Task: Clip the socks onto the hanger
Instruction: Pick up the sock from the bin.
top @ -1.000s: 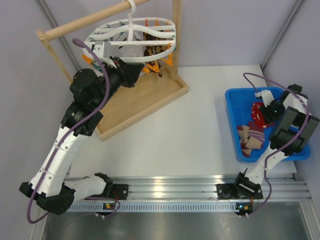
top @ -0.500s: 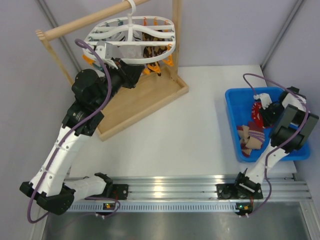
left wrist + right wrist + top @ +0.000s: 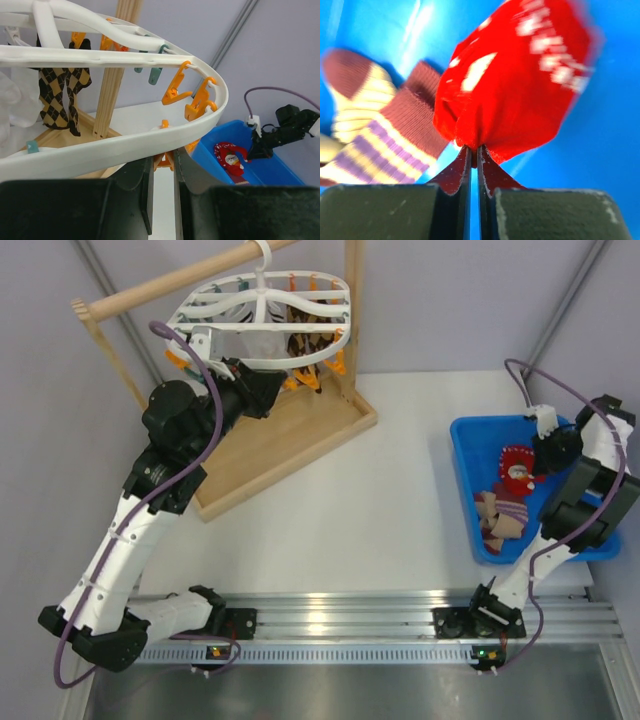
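Note:
The white oval hanger (image 3: 262, 315) hangs by its hook from a wooden rod, and its rim (image 3: 125, 145) crosses the left wrist view. Just under that rim my left gripper (image 3: 163, 165) is shut on an orange clip (image 3: 165, 161). A red sock with white marks (image 3: 517, 472) hangs bunched over the blue bin (image 3: 462, 440), with my right gripper (image 3: 474, 150) shut on a fold of it (image 3: 520, 85). Striped beige, brown and red socks (image 3: 500, 512) lie below it in the bin, and one (image 3: 395, 145) shows in the right wrist view.
A dark argyle sock (image 3: 57, 95) hangs clipped to the hanger among orange and teal clips. The wooden rack's tray (image 3: 280, 440) and upright post (image 3: 352, 310) stand under and beside the hanger. The bin sits near the table's right edge.
My right gripper has shut on the red sock and risen toward the right and back, pulling it up off the pile. The left arm has barely moved.

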Motion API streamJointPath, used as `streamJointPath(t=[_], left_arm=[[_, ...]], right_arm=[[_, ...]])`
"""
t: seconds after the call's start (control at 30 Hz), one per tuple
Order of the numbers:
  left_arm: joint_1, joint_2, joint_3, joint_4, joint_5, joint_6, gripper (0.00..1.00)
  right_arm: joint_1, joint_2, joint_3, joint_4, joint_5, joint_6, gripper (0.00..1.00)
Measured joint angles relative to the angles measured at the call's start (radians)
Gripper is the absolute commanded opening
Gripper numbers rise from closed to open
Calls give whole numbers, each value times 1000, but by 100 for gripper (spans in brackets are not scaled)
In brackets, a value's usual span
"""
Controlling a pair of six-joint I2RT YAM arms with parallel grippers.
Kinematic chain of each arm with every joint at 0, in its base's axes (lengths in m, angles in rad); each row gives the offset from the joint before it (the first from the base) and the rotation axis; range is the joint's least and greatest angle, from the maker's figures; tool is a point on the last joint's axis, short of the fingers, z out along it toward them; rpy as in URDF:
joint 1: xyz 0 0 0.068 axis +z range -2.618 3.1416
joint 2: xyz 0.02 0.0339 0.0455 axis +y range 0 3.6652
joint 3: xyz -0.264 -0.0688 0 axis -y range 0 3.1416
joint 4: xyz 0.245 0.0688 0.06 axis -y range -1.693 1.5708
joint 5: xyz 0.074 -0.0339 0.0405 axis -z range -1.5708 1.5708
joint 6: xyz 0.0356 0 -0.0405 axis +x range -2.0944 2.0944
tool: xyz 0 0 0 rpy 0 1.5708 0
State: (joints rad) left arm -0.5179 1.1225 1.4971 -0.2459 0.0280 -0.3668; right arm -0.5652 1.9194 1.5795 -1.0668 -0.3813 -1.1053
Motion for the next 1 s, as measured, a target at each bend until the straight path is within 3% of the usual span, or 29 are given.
streamJointPath(t=[0.27,0.6,0.8,1.0], left_arm=[[0,-1,-2,0,0,-1,0],[0,-1,-2,-1,-3,-1,0],[0,-2,-2,-1,-6,-1,0],[0,-8,-3,-1,-29,0,0]], right_arm=[[-85,-129,197,-129,-163,97,0],[-239,-253,220,-204,-269,381,0],[-267,-476,185,-91,-246,668,0],[-155,-653,4,125,-92,897,0]])
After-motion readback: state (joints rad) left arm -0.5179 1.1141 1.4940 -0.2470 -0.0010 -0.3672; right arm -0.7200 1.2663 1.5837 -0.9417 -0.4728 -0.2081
